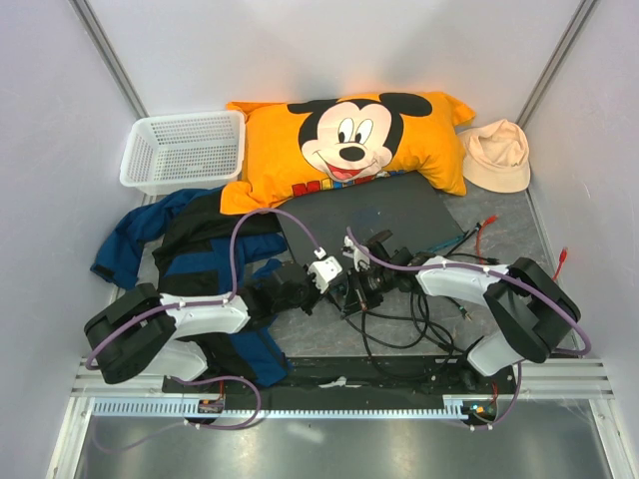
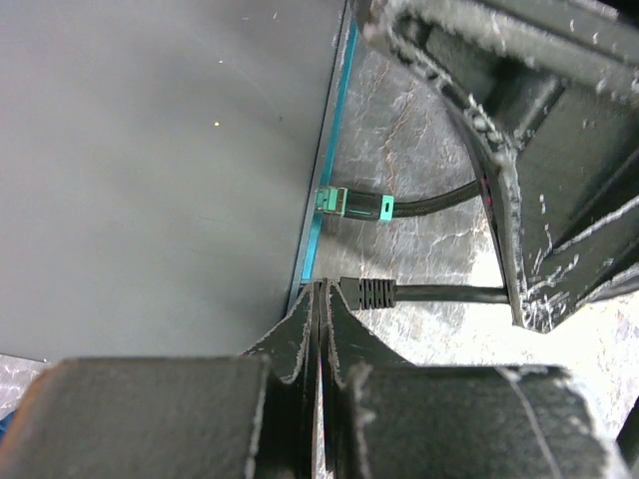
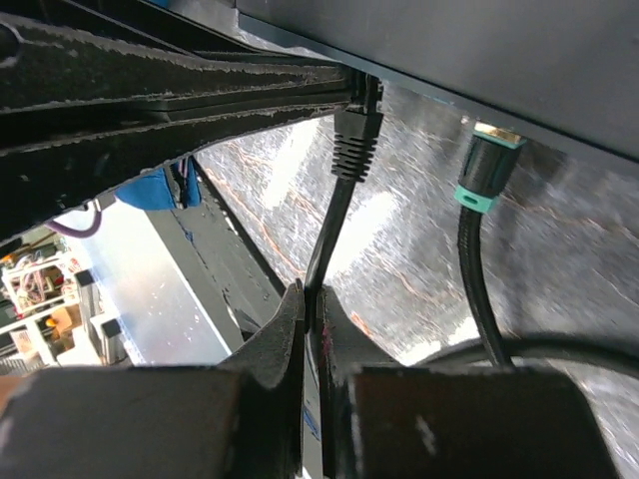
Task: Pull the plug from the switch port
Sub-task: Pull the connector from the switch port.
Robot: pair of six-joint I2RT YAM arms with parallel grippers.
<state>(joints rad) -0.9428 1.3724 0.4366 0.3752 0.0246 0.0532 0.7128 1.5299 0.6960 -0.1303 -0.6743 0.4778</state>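
Observation:
The switch [image 1: 369, 215] is a flat dark grey box in front of the pillow. Its socket edge shows in the left wrist view [image 2: 150, 170] and the right wrist view [image 3: 479, 50]. A black plug [image 3: 354, 140] sits in a port, and a teal-collared plug [image 3: 484, 165] sits in another port beside it. My right gripper [image 3: 315, 294] is shut on the black plug's cable [image 3: 329, 235] a short way from the plug. My left gripper [image 2: 321, 289] is shut, its tips against the switch edge right at the black plug's head [image 2: 369, 292]. The two grippers meet at the switch's near edge; the left gripper [image 1: 337, 282] is just left of the right gripper [image 1: 357, 289].
An orange Mickey Mouse pillow [image 1: 349, 140] lies behind the switch. A white basket [image 1: 185, 150] stands at the back left and a beige hat [image 1: 496, 155] at the back right. Blue and black clothing [image 1: 190, 239] lies on the left. Loose black cables [image 1: 419, 319] coil near the right arm.

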